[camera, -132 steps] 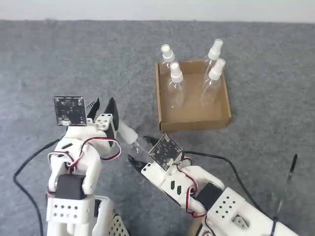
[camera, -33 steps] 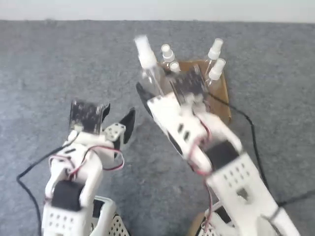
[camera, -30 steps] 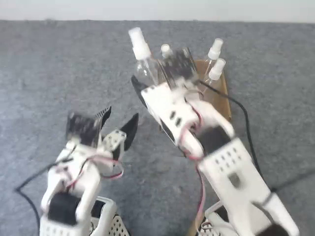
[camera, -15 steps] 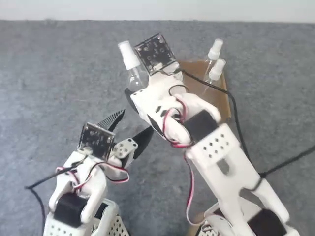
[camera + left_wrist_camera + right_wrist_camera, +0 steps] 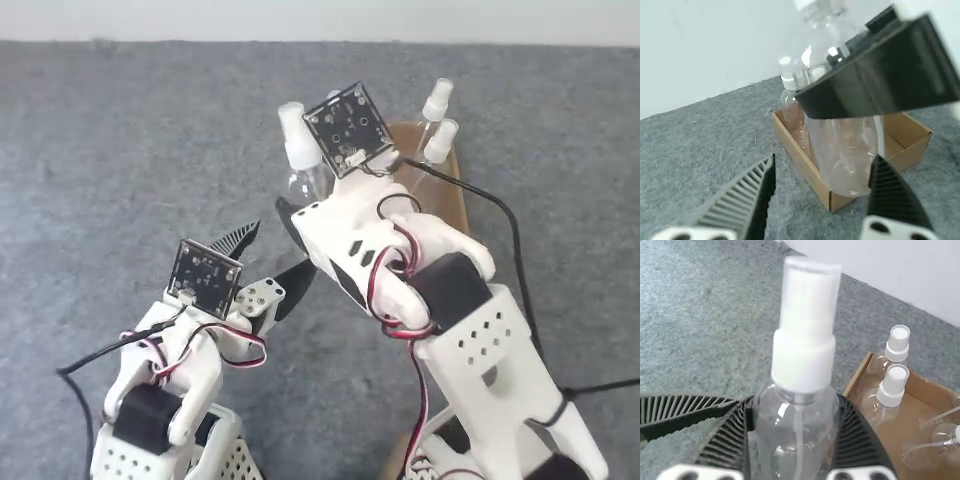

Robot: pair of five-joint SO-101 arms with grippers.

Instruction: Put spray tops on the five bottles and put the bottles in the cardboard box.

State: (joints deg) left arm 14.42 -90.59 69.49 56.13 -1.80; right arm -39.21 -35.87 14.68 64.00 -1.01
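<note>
My right gripper (image 5: 298, 200) is shut on a clear bottle (image 5: 297, 160) with a white spray top, held upright in the air just left of the cardboard box (image 5: 453, 190). In the right wrist view the bottle (image 5: 799, 390) sits between the ribbed fingers (image 5: 722, 440). Two capped bottles (image 5: 891, 385) stand in the box (image 5: 856, 374), and two more spray tops (image 5: 440, 120) show at its far side. My left gripper (image 5: 268, 262) is open and empty, low and to the left of the held bottle (image 5: 845, 150).
Grey carpet covers the table, with free room to the left and behind. The right arm's body hides most of the box from above. The box's near wall (image 5: 796, 150) faces the left gripper.
The right arm lifted the capped bottle from beside the left gripper and carried it up by the box, shifting it slightly right in the last half second. The left gripper has opened wider and drawn back.
</note>
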